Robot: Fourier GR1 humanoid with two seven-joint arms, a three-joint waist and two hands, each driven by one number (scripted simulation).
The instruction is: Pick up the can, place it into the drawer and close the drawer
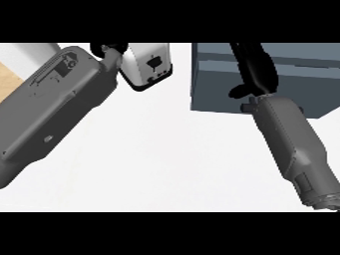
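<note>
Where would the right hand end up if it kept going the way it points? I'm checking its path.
The right hand points up the view and already lies over the blue-grey drawer unit; it would likely meet that first, though depth is unclear.

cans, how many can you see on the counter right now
0. No can shows anywhere. The left hand is at the top, by a white-and-black part; the right hand lies over the blue-grey drawer unit. A can may be hidden.
</note>
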